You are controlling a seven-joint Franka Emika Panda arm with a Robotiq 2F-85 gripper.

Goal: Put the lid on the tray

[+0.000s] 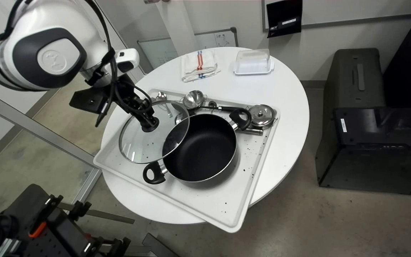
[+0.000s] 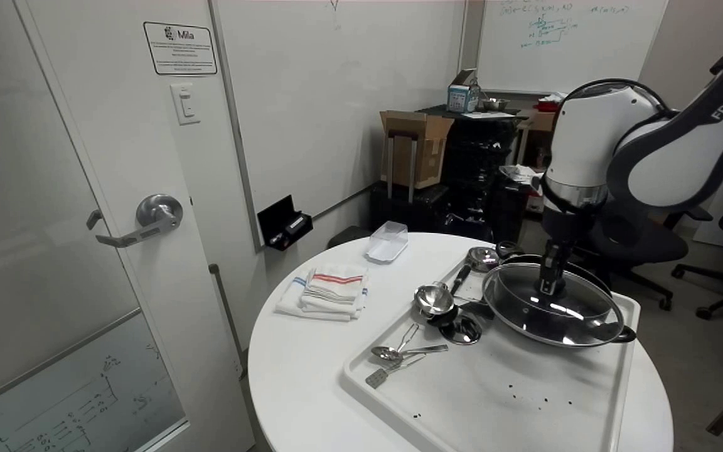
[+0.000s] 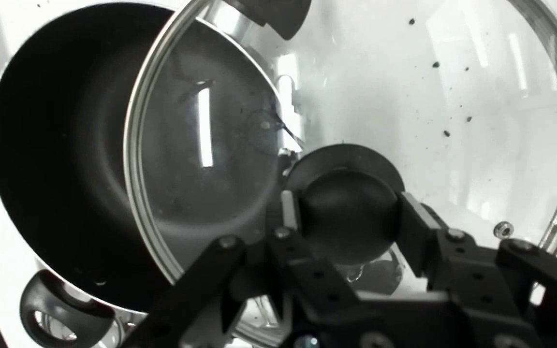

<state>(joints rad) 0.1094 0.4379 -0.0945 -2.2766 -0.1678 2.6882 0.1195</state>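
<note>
The see-through lid [image 1: 139, 144] has a thin metal rim and a dark knob. It also shows in an exterior view [image 2: 524, 307] and in the wrist view [image 3: 380, 87]. My gripper [image 1: 150, 123] is shut on the lid's knob, one finger on each side; it also shows there [image 2: 551, 289] and in the wrist view [image 3: 348, 212]. The lid is held above the white tray [image 1: 191, 205], which also shows here [image 2: 493, 395]. In the wrist view, the lid overlaps one side of the black two-handled pan [image 3: 65, 145]. I cannot tell if they touch.
The pan [image 1: 205, 146] stands on the tray. Small metal utensils [image 2: 399, 355], a strainer [image 1: 193, 100] and a small lidded pot [image 1: 262, 116] lie along one tray side. Folded towels [image 1: 199, 64] and a clear plastic box [image 1: 252, 61] are on the round white table [image 1: 291, 103].
</note>
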